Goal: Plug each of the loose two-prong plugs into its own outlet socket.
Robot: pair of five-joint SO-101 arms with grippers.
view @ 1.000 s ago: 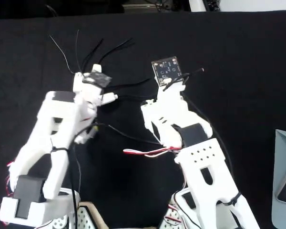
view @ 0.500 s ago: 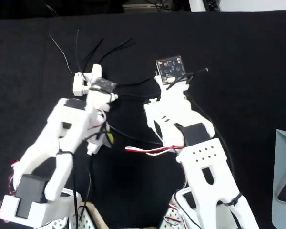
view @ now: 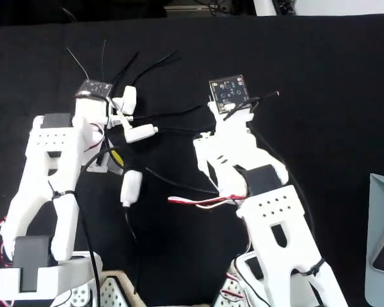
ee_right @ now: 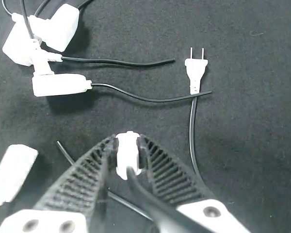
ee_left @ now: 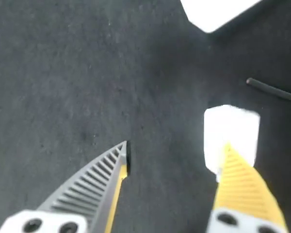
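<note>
Your left hand (ee_left: 176, 148) gapes wide and holds nothing; a white block (ee_left: 231, 128) lies just past its yellow finger. Your right hand (ee_right: 127, 143) is clamped on a white plug (ee_right: 127, 160), with a loose plug (ee_right: 195, 68) near. A white socket (view: 141, 133) lies at its 9 o'clock. The black counter (view: 333, 96) runs toward 4 o'clock to a grey box (view: 381, 243).

black table (view: 333, 77), loose plug (ee_right: 195, 69), white sockets (ee_right: 60, 85)

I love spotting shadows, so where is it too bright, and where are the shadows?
Left wrist view: the white block beside the open left gripper glares flat white, with no detail. Right wrist view: the light is even, and a dark shadow lies right beside the white outlet socket.
</note>
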